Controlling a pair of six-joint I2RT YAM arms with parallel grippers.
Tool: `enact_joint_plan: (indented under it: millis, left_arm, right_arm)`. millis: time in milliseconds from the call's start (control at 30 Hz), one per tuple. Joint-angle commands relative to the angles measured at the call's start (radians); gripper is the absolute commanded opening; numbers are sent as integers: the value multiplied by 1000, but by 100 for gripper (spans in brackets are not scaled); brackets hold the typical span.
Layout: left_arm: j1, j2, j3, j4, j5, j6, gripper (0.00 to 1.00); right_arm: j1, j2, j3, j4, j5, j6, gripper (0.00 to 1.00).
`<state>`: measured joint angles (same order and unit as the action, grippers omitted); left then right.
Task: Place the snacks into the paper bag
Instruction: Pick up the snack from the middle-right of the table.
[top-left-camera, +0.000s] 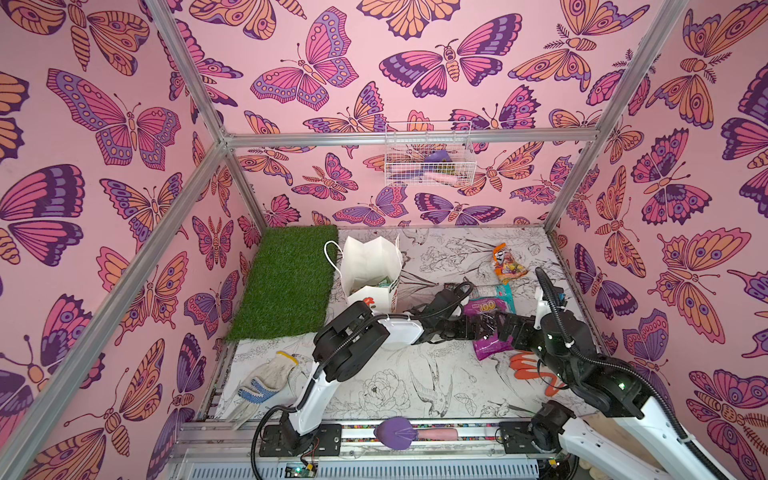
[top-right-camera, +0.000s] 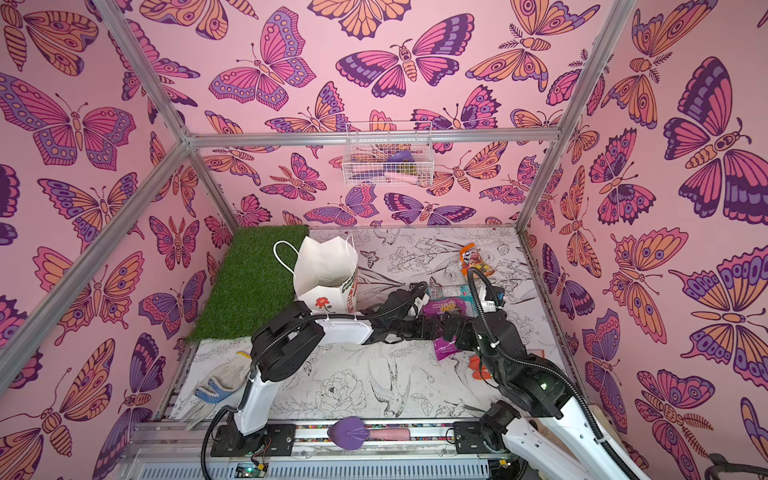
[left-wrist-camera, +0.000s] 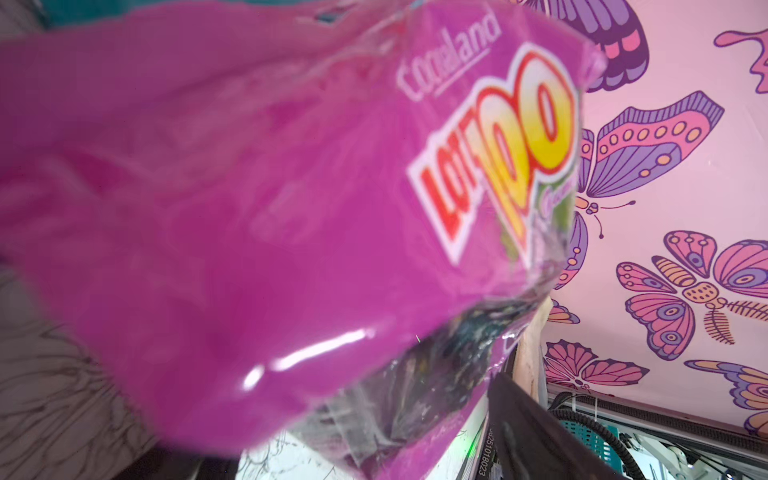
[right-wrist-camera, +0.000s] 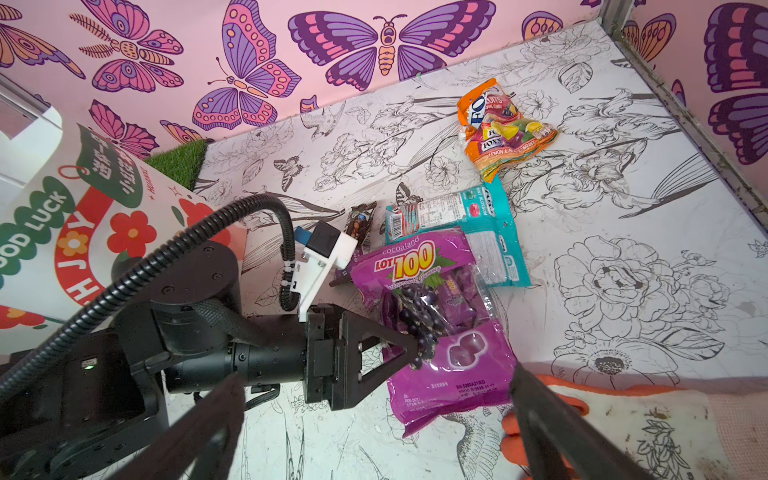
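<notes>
Left tool (right-wrist-camera: 415, 347) sits over the purple grape packet (right-wrist-camera: 449, 386).

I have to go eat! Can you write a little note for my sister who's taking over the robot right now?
Left end effector: reaching onto the purple packet; grip unclear.
Right end effector: open, empty, close by.
On the table: purple packet, teal packet, orange packet, brown bar.
Paper bag: upright beside the grass mat; contents unclear, so nothing confirmed done.
Left to do: get all four into the bag.
</notes>
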<state>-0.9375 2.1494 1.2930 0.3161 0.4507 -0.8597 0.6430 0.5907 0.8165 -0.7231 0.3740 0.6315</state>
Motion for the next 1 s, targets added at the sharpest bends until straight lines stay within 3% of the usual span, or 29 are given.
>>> enact_joint_plan:
  millis: [0,300,667,967]
  left_arm:
    - [-5,28,12,19,20,-15,87]
    - [-9,44,11,45,33,-34,74]
    - [-9,46,12,60,43,-38,25]
    - [-9,31,-3,68,39,-32,3]
  right_arm:
    - [-7,-11,6,-23,11,8,100]
    - [-8,-19,4,-29,14,7,100]
    - [-8,-34,3,-39,19,9,100]
    - [-10,-38,1,-41,17,10,100]
